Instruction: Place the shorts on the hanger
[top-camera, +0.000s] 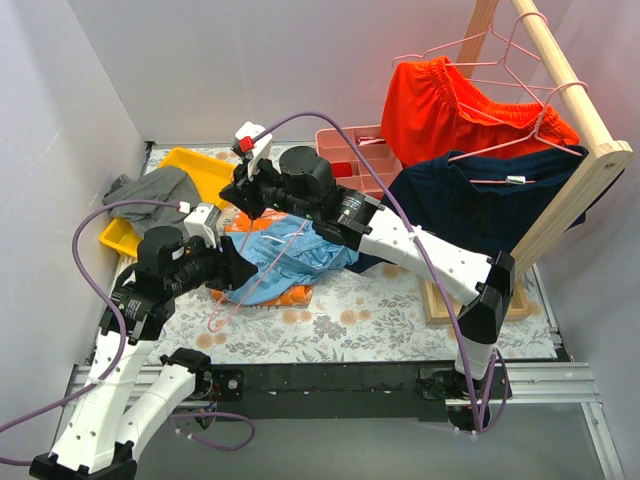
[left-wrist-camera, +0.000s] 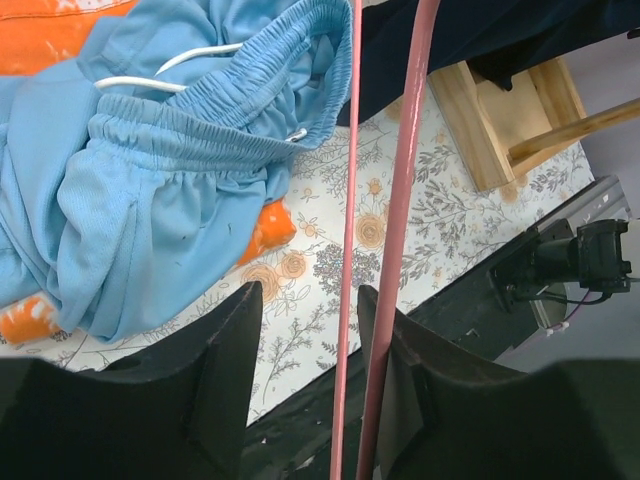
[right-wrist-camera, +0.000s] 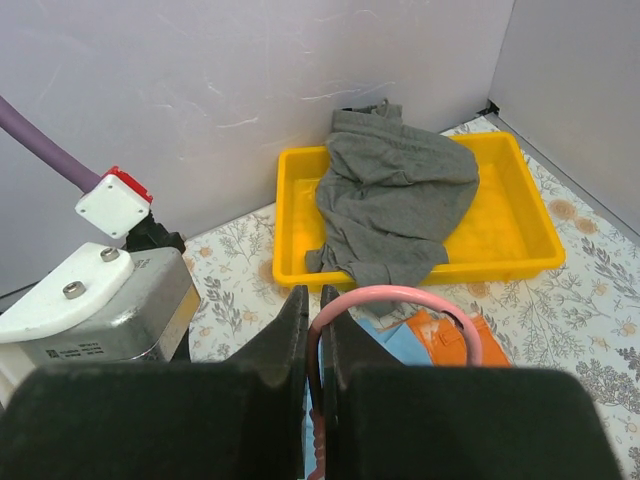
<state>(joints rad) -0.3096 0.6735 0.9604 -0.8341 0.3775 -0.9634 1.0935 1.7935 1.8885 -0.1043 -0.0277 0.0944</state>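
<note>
The sky-blue shorts (top-camera: 292, 250) lie crumpled on a folded orange cloth (top-camera: 288, 296) mid-table. In the left wrist view the shorts' gathered waistband (left-wrist-camera: 180, 150) and white drawstring show. The pink wire hanger (top-camera: 226, 304) lies slanted over the shorts. My right gripper (right-wrist-camera: 313, 300) is shut on the hanger's curved hook (right-wrist-camera: 400, 295), above a bit of the shorts (right-wrist-camera: 405, 345). My left gripper (left-wrist-camera: 310, 300) is open around the two hanger wires (left-wrist-camera: 400, 200), one of them against the right finger. In the top view it (top-camera: 240, 272) sits at the shorts' left edge.
A yellow tray (top-camera: 205, 160) holding a grey garment (top-camera: 150, 190) stands at the back left, also in the right wrist view (right-wrist-camera: 420, 270). A wooden rail (top-camera: 570, 80) at the right carries red-orange shorts (top-camera: 440, 100), a navy garment (top-camera: 480, 200) and pink hangers (top-camera: 500, 60). A pink bin (top-camera: 345, 150) stands behind.
</note>
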